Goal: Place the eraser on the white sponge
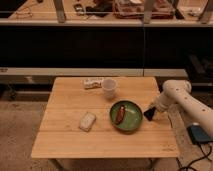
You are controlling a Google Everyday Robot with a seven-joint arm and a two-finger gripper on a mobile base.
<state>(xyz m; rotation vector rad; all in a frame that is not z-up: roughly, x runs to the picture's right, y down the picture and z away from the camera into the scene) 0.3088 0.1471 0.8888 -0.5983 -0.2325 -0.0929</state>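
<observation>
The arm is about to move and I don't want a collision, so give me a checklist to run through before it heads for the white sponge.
1. White sponge in view on the table, left of the green plate and apart from it: ok.
2. Hand located, low at the table's right edge beside the plate: ok.
3. Eraser held in the hand: cannot tell.
4. Straight low path from hand to sponge: not ok, the plate sits between.
5. White cup upright behind the plate, apart from the hand: ok.
</observation>
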